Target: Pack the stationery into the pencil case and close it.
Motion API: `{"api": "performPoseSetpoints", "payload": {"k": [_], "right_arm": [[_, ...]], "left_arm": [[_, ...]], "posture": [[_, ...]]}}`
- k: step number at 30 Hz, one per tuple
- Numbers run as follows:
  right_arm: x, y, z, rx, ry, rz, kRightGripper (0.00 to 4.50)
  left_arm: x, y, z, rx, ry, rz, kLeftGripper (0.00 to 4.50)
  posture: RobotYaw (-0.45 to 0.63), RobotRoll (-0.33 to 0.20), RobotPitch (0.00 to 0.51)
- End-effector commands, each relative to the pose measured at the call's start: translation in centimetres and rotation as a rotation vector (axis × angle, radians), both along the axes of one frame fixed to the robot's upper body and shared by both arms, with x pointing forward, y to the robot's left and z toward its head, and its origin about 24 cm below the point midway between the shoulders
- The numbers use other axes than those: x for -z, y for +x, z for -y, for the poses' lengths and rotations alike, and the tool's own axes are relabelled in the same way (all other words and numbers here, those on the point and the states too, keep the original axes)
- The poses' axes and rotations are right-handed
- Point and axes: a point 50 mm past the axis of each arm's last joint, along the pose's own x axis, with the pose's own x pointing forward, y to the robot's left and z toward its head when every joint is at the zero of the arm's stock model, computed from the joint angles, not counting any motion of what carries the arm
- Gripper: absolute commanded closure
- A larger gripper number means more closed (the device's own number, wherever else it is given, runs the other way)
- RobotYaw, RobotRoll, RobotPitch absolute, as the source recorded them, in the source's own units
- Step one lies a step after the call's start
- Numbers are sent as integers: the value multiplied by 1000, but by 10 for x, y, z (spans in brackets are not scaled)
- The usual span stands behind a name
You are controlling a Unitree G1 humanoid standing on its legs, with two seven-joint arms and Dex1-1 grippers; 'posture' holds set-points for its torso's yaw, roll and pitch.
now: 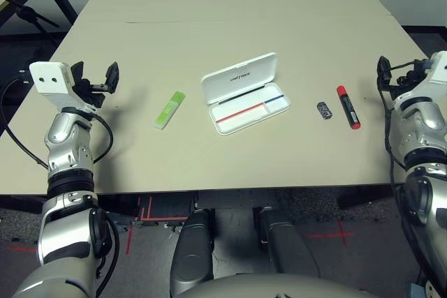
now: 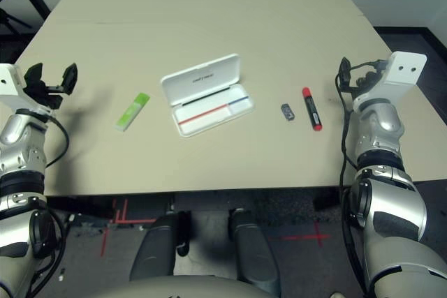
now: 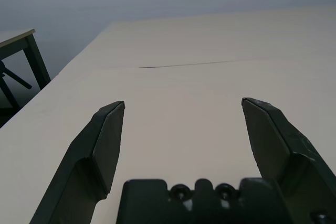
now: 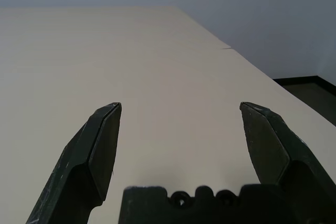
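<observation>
Item 1. White hard-plastic rectangular pencil case (image 1: pixel 244 95) with rounded corners: lies open at the middle of the beige table (image 1: pixel 230 12), lid tipped back on the far side, small dark lettering on it, a thin red-and-blue line across the tray. Tray holds no stationery yet.

Item 2. Flat light-green-and-white bar (image 1: pixel 170 110): lies left of the case, apart from it, long axis running near to far with a slight tilt.

Item 3. Small dark grey stubby piece (image 1: pixel 323 111): right of the case, just beside item 4 without touching it.

Item 4. Black marker with red ends (image 1: pixel 348 107): furthest right of the stationery, lying near to far.

Item 5. Left gripper (image 1: pixel 98 82): raised at the left table edge, fingers spread wide, nothing between them.

Item 6. Right gripper (image 4: pixel 178 124): raised at the right table edge, fingers likewise spread wide and empty.

Status: packing not begun; the step in hand looks like the first reach.

Handling note: each arm probably best takes its own side. Approach from above, fingers across the short width of bar or marker, not along it. The grey piece sits close to the marker, so a careless descent could knock one while taking the other. Release low over the tray.
</observation>
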Motion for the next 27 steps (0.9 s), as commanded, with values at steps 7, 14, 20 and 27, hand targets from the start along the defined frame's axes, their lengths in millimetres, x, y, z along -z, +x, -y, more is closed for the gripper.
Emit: {"api": "performPoseSetpoints", "payload": {"k": [7,14,20,27], "right_arm": [[-7,3,-1,-3,-2,21,0],[-15,8,-8,-145,-45,-9,0],[-19,9,-25,-455,-180,-110,0],[-12,-6,-43,-826,-331,-283,0]], "left_arm": [[1,1,1,0,-3,5,16],[-2,0,6,37,14,8,16],[-5,-1,9,70,43,5,16],[-7,-4,22,167,69,-8,16]], "posture": [[-2,0,145],[0,0,146],[1,0,149],[-3,0,157]]}}
